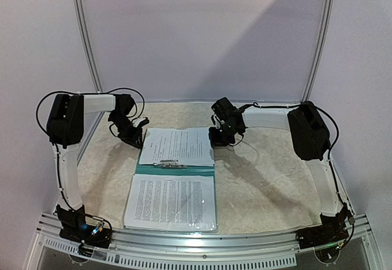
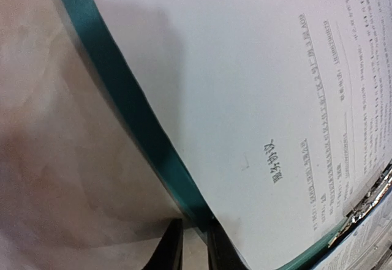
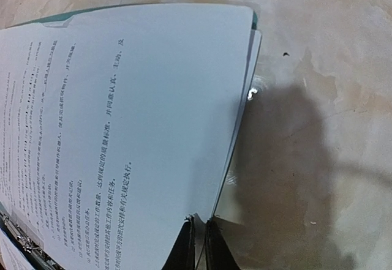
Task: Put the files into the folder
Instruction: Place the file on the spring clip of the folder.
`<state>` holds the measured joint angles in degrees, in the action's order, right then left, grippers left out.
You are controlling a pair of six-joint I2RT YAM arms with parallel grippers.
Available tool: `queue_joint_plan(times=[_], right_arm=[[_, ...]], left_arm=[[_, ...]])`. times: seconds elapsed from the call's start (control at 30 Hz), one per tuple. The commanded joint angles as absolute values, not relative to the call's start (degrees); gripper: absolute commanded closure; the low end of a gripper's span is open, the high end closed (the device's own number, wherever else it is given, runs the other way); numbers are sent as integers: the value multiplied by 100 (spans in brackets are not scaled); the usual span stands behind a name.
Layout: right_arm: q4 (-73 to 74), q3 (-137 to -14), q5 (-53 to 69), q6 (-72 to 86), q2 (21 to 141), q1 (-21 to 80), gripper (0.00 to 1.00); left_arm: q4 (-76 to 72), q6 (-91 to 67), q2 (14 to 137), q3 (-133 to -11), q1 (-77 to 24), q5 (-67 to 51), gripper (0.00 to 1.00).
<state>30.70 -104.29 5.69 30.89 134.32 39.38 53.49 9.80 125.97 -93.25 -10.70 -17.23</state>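
The teal folder (image 1: 184, 170) lies open in the middle of the table, with its silver clip (image 1: 171, 164) at the spine. Printed files cover both halves: one stack on the far half (image 1: 177, 146) and one on the near half (image 1: 171, 201). My left gripper (image 1: 136, 136) is at the far-left corner. In the left wrist view the folder's teal edge (image 2: 128, 111) curves down to the left gripper (image 2: 195, 224), whose jaws stand narrowly apart with that edge between them. My right gripper (image 1: 215, 138) is at the far-right corner. There the right gripper (image 3: 199, 220) is shut on the folder's thin edge (image 3: 236, 160) beside the white sheet (image 3: 141, 111).
A mottled beige cloth (image 1: 263, 178) covers the table around the folder. A metal rail (image 1: 202, 240) runs along the near edge between the arm bases. Pale walls and two curved rods (image 1: 86, 37) close off the back.
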Motion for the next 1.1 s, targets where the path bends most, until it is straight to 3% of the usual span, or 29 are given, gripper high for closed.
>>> queue_joint_plan(times=[0.0, 0.67, 1.07], right_arm=[[3163, -10456, 642, 2858, 13483, 4056, 91], [3186, -10523, 642, 2716, 13385, 4158, 86], [3288, -10608, 483, 2724, 13352, 4158, 71]], left_arm=[[5370, 1088, 12549, -9010, -1098, -1669, 84], [5437, 1214, 12262, -8909, -1070, -1432, 84], [5417, 1151, 12012, -8851, -932, -1326, 81]])
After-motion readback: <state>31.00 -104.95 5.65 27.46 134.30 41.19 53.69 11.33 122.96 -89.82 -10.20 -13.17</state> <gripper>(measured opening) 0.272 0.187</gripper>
